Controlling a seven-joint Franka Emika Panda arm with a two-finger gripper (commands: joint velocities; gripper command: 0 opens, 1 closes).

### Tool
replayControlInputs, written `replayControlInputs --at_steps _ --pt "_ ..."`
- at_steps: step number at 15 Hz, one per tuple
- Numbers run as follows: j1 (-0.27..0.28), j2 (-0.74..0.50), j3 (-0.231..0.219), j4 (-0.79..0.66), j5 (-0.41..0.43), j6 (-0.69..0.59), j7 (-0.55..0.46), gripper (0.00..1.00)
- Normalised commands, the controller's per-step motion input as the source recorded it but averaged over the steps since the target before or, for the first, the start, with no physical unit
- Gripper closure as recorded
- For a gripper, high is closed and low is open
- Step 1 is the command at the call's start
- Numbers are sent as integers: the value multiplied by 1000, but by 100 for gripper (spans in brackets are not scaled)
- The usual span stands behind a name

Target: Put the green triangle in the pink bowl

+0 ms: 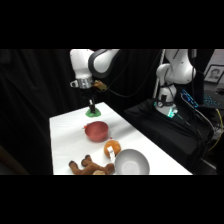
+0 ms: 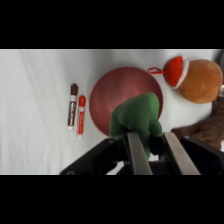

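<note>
The jaws are holding the green triangle, which is hanging near the pink bowl; moving over the bowl and releasing are remaining.

You've got a white table. On it: pink bowl mid-table, larger grey-white bowl at the near edge, orange plush between them, brown plush beside the grey-white bowl. Two markers lie side by side near the pink bowl.
</note>
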Motion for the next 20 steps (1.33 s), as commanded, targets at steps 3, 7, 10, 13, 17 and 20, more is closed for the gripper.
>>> replayControlInputs --at_steps 3,7,10,13,17,20 --pt "-76 214 90 250 160 -51 -51 93" --pt "-104 219 96 229 170 -16 -73 93" --pt "-123 192 92 197 150 -5 -87 93" --pt "-114 151 103 156 146 13 -95 93" --pt "-90 154 111 146 151 61 -88 93" --pt "-96 174 102 161 150 85 -85 93"
